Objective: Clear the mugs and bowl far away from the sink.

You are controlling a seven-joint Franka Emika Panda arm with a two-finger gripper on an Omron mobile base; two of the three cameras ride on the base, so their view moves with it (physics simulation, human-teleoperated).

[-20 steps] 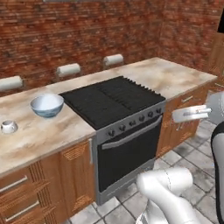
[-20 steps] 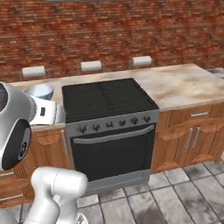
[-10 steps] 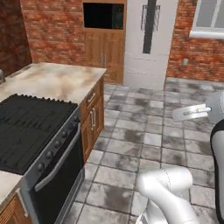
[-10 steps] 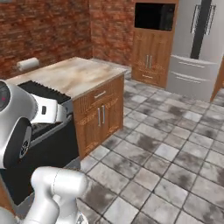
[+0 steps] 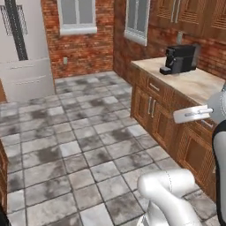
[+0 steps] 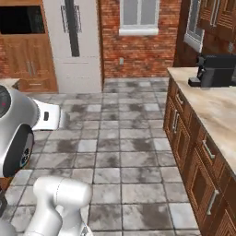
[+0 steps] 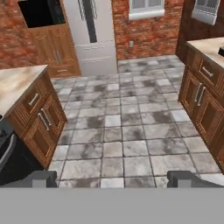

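End effector (image 7: 112,179) is released, holding nothing; its two dark finger tips (image 7: 38,178) sit wide apart at the bottom of the hand view, with bare floor (image 7: 131,127) between and beyond them; floor is grey stone tile, mottled darker in patches.

Mugs, bowl and sink: cannot tell where they are from these frames (none of the three views takes them in).

Hand view looks across the tiled floor toward a red brick wall (image 7: 151,37) with a window (image 7: 146,6); a tall pale refrigerator (image 7: 94,33) stands against that wall, beside a wooden cabinet with a dark oven opening (image 7: 41,13); a wooden bench (image 7: 19,87) with a marbled beige top is on the left, another run of wooden cabinets (image 7: 203,96) on the right.

Left base view: long bench (image 5: 194,84) along the right wall, black coffee machine (image 5: 181,59) upright on its far end; refrigerator (image 5: 22,48) at far left; white arm link (image 5: 194,114) juts over the cabinet fronts.

Right base view: same coffee machine (image 6: 216,70) on the bench (image 6: 216,110) at right, wooden drawers with metal handles below it; refrigerator (image 6: 73,44) and brick wall (image 6: 147,50) straight ahead.
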